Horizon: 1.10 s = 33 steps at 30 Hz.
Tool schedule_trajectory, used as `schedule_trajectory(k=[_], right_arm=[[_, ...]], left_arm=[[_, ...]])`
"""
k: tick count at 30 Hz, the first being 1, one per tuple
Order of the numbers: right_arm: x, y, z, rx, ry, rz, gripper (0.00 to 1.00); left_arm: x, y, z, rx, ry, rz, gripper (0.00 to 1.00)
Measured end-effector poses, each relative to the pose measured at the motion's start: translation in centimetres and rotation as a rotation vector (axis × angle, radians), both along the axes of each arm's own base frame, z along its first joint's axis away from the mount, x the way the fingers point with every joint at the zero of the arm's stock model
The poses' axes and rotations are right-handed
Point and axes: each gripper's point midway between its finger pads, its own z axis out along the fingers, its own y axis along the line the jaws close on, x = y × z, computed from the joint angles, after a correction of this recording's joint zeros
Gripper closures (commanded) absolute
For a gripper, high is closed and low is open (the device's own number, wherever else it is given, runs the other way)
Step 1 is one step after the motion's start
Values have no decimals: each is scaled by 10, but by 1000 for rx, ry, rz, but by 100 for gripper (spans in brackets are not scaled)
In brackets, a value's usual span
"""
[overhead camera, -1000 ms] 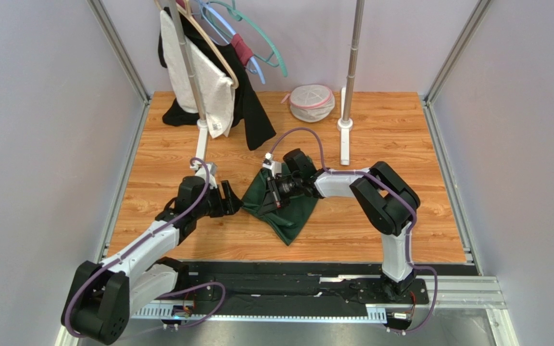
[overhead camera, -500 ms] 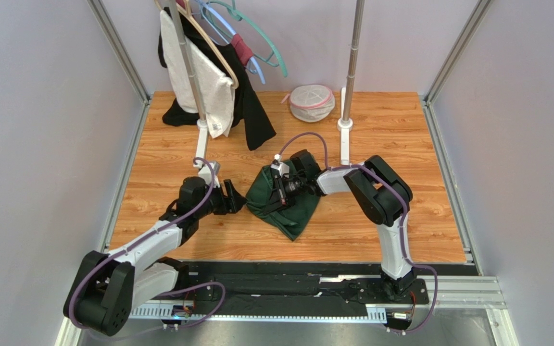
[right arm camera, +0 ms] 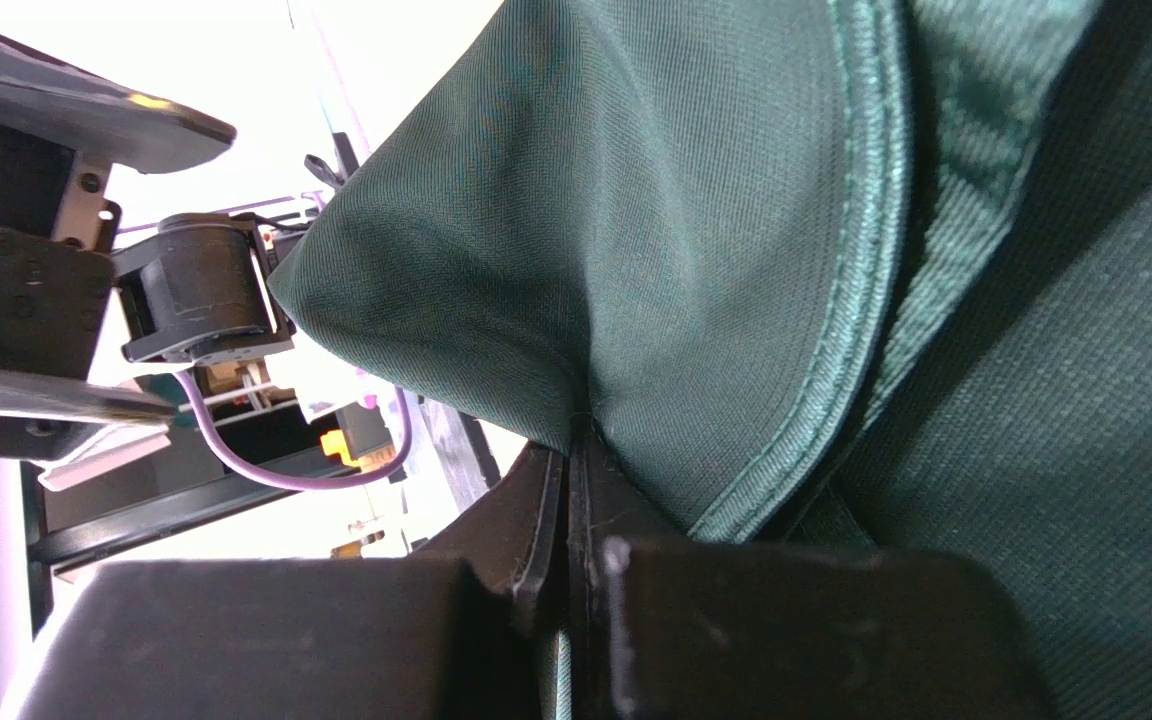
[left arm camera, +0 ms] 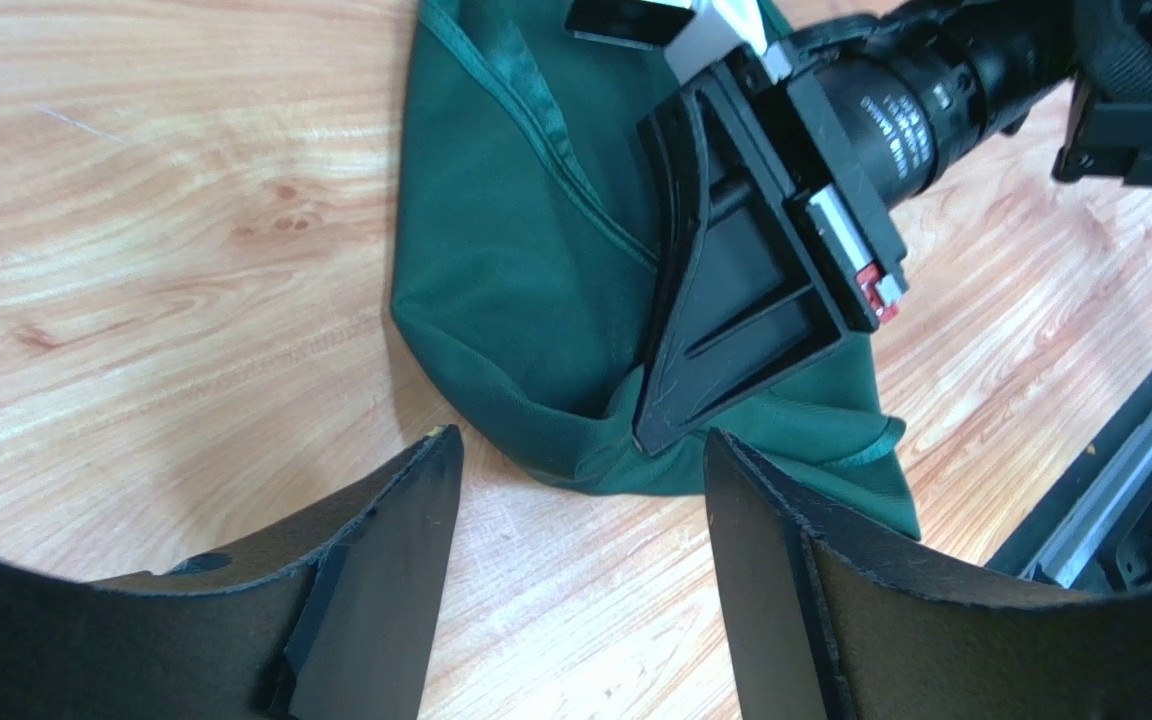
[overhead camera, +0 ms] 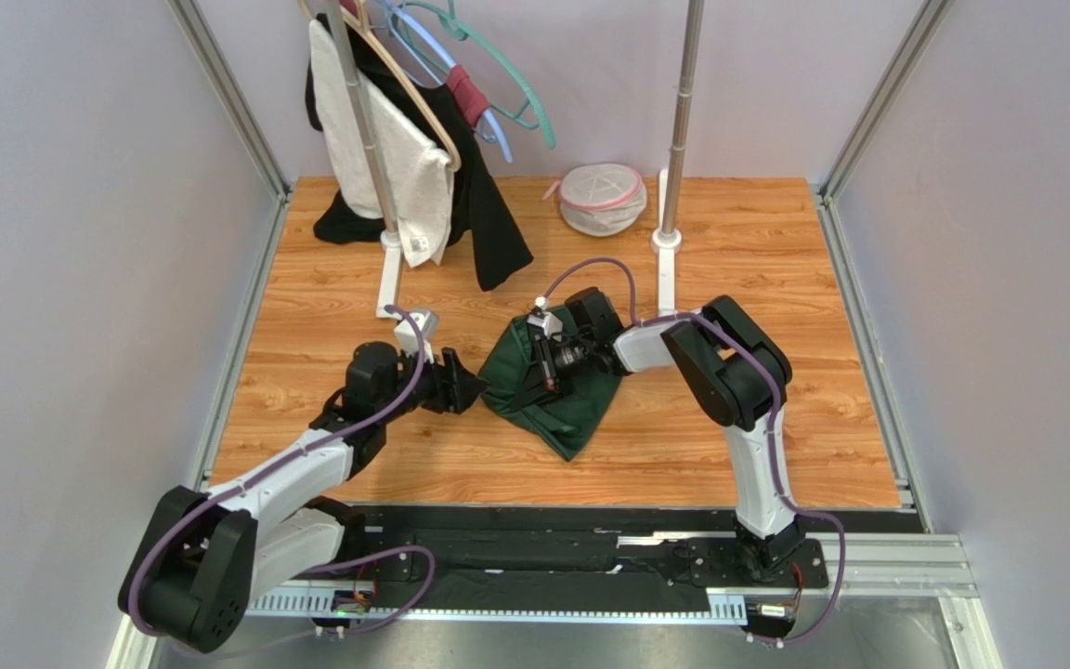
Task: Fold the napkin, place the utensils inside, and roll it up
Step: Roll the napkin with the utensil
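The dark green napkin [overhead camera: 555,397] lies bunched on the wooden table [overhead camera: 778,279], mid-table. My right gripper [overhead camera: 545,365] comes in from the right and is shut on a fold of the napkin [right arm camera: 717,225], lifting a hemmed edge; in the right wrist view the gripper [right arm camera: 579,450] has cloth pinched between its pads. My left gripper [overhead camera: 461,383] sits low just left of the napkin [left arm camera: 522,285]. Its jaws are open, and the gripper [left arm camera: 579,447] holds nothing, with bare wood between the fingertips. The right gripper's fingers [left arm camera: 732,315] show over the cloth. No utensils are in view.
A clothes rack [overhead camera: 389,265] with hangers and hanging garments [overhead camera: 415,167] stands at the back left. Its second pole [overhead camera: 666,237] rises right of centre, just behind the right arm. A white mesh bag [overhead camera: 601,198] lies at the back. Metal frame rails border the table.
My left gripper has moved right, closer to the napkin's left edge. The right gripper, still shut on the cloth, has shifted slightly back and right, bunching the napkin.
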Motion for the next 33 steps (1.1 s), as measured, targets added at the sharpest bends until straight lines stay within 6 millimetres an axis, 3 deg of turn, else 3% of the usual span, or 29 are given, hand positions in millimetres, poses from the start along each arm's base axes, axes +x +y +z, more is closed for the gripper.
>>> schedule_trajectory(k=[10, 23, 25, 33], right_arm=[[1, 0, 0, 7, 18, -2, 100], [2, 0, -1, 10, 19, -2, 100], [2, 0, -1, 10, 18, -2, 100], [2, 1, -1, 11, 17, -2, 100]], left_arm=[[-6, -8, -28, 41, 89, -39, 44], [7, -14, -39, 39, 155, 6, 71], [10, -17, -41, 22, 174, 16, 79], [16, -22, -59, -51, 306, 108, 86]])
